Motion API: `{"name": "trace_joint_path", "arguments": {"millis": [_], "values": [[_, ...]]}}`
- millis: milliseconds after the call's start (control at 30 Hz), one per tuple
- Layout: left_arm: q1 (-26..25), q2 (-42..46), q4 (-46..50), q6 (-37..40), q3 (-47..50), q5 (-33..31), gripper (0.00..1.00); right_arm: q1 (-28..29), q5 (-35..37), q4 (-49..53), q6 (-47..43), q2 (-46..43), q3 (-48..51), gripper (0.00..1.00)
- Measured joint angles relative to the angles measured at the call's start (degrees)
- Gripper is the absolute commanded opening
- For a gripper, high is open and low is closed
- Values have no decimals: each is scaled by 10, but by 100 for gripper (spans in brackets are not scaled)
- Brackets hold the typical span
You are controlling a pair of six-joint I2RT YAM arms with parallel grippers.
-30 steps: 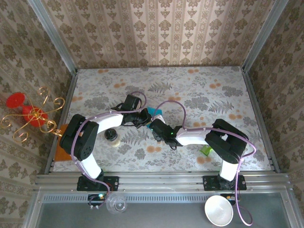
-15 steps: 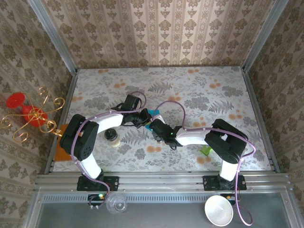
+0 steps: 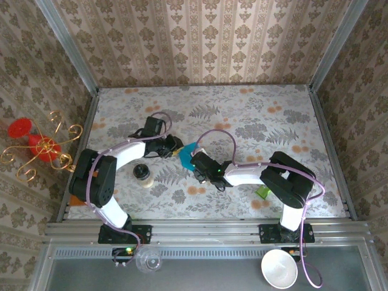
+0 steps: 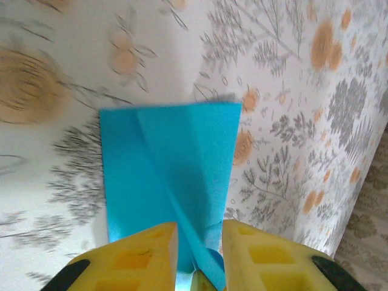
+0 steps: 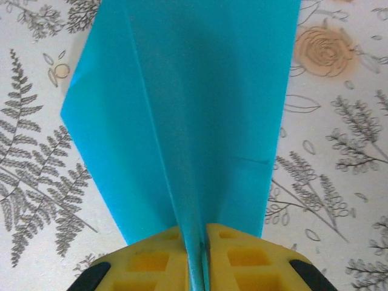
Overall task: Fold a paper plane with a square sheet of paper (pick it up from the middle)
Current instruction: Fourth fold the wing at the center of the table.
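Thin paper plane (image 5: 182, 121) looked floppy, crease-prone; best held at centre ridge, where right claw (image 5: 200, 257) pinched, 6 o'clock; left claw (image 4: 200, 257) gaped.

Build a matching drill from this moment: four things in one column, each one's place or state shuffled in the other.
1 right gripper
2 left gripper
3 green wrapper
4 jar

A jaws apart
B pinching the blue paper
C on the table beside the left arm
D on the table beside the right arm

Pairs: 1-B, 2-A, 3-D, 4-C
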State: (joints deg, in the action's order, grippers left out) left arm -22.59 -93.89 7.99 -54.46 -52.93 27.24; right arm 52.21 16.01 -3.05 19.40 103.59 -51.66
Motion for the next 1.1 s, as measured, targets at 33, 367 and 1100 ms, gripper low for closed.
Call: {"name": "trace_joint_path", "arguments": {"millis": [33, 367, 1100], "values": [[10, 10, 4, 2, 4, -3, 29, -1, -6, -1, 0, 1, 0, 16], [14, 89, -20, 4, 87, -9, 30, -42, -121, -26, 17, 1, 5, 15], [-77, 3, -119, 1, 106, 14, 35, -145, -382, -112, 130, 13, 44, 15]]}}
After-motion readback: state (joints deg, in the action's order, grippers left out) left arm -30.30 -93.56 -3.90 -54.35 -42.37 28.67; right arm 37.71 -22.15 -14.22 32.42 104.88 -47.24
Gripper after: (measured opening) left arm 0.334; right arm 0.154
